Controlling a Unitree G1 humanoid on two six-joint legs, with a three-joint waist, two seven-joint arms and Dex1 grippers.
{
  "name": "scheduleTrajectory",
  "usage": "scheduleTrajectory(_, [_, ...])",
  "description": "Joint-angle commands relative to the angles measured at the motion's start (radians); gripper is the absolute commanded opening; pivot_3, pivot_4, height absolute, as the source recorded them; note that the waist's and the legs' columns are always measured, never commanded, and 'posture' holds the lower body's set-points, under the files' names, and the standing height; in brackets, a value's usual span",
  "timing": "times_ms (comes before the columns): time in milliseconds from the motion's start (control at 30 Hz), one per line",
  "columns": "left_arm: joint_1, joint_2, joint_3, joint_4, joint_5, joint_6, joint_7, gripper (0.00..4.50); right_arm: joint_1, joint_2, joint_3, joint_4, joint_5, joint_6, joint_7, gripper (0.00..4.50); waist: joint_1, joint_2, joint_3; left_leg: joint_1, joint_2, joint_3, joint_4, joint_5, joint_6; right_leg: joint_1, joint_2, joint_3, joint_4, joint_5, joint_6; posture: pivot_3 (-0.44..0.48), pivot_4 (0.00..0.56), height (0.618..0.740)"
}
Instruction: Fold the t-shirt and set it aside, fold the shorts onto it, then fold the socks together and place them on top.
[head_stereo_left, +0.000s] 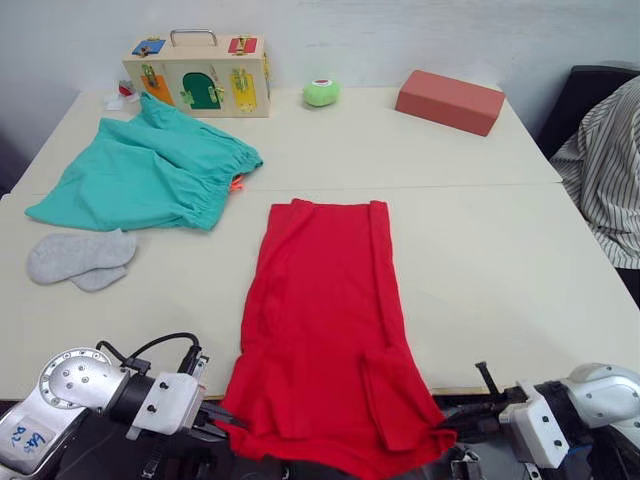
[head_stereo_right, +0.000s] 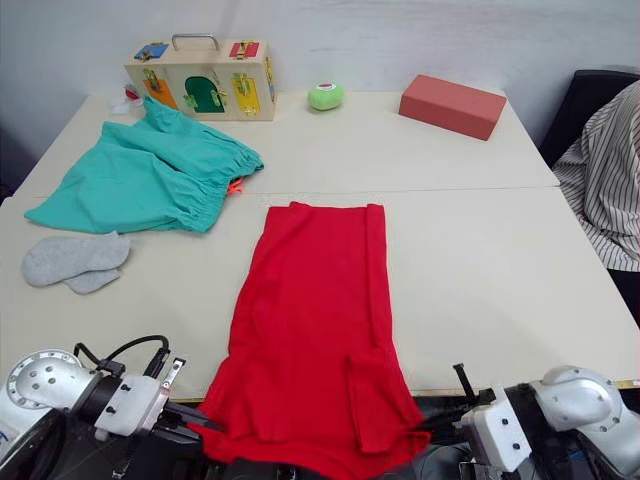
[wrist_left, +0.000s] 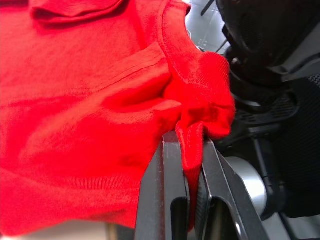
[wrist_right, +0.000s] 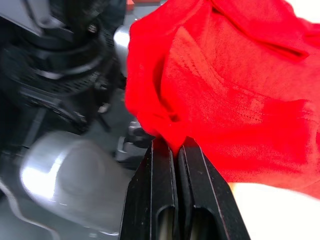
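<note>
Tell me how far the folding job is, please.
Done: the t-shirt has its sides folded into a long strip. In hand: both grippers, left and right, pinch its near corners. Left: finish it, then the shorts and socks, which lie unfolded.

pale wall (head_stereo_left: 400, 30) behind cream table (head_stereo_left: 500, 260); dark chair (head_stereo_left: 590, 90) at right.

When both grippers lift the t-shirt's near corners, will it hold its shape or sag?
Likely sag: the t-shirt bunches at the left gripper and right gripper. Its near end already droops over the table edge, so probably floppy and light.
</note>
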Motion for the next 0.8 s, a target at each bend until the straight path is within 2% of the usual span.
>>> scheduleTrajectory(33, [0.016, 0.001, 0.047, -0.025, -0.032, 0.042, -0.005, 0.02, 0.01, -0.024, -0.07, -0.066, 0.077, 0.1, 0.029, 0.0, 0.0, 0.0, 0.0, 0.0, 0.0, 0.0, 0.0, 0.0, 0.0, 0.0, 0.0, 0.0, 0.0, 0.0, 0.0, 0.0, 0.15, 0.74])
scheduleTrajectory(200, [-0.035, 0.001, 0.127, 0.025, -0.182, 0.231, -0.003, 0.02, -0.067, -0.044, -0.183, -0.113, 0.285, 0.419, 0.024, 0.0, 0.0, -0.001, 0.001, 0.0, 0.0, 0.0, 0.0, 0.0, 0.0, 0.0, 0.0, 0.0, -0.001, 0.0, 0.0, 0.0, 0.15, 0.74])
scheduleTrajectory(333, [-0.252, -0.032, 0.125, 0.175, -0.257, 0.389, 0.016, 0.02, -0.299, 0.028, -0.192, -0.052, 0.407, 0.677, -0.02, 0.0, 0.0, -0.001, 0.001, 0.0, 0.0, -0.001, 0.0, 0.0, 0.0, 0.0, 0.0, 0.0, -0.001, 0.0, 0.0, 0.0, 0.15, 0.74])
scheduleTrajectory(433, [-0.48, -0.098, 0.098, 0.328, -0.264, 0.484, 0.048, 0.02, -0.472, 0.114, -0.18, 0.032, 0.405, 0.795, -0.039, 0.0, 0.0, -0.002, 0.001, -0.001, 0.0, -0.002, 0.0, 0.0, 0.0, 0.0, 0.001, 0.0, 0.0, 0.0, -0.001, 0.0, 0.15, 0.74])
scheduleTrajectory(533, [-0.733, -0.175, 0.071, 0.508, -0.235, 0.584, 0.107, 0.02, -0.666, 0.247, -0.16, 0.174, 0.344, 0.85, -0.092, 0.0, 0.0, -0.002, 0.001, -0.004, 0.0, -0.002, 0.003, 0.003, -0.005, -0.003, 0.001, -0.001, 0.004, 0.002, 0.0, 0.0, 0.15, 0.74])
scheduleTrajectory(700, [-1.006, -0.289, 0.026, 0.775, -0.13, 0.594, 0.155, 0.02, -0.915, 0.451, -0.138, 0.455, 0.188, 0.868, -0.197, 0.0, -0.008, -0.002, 0.001, -0.013, -0.001, 0.0, 0.009, 0.004, -0.005, -0.009, 0.0, -0.002, 0.005, 0.003, 0.002, 0.0, 0.15, 0.74])
scheduleTrajectory(800, [-1.102, -0.342, 0.0, 0.917, -0.048, 0.549, 0.171, 0.02, -1.019, 0.532, -0.139, 0.613, 0.107, 0.865, -0.23, 0.0, -0.012, -0.002, 0.001, -0.016, -0.001, 0.0, 0.012, 0.004, -0.005, -0.01, 0.001, -0.003, 0.006, 0.003, 0.002, 0.0, 0.15, 0.74])
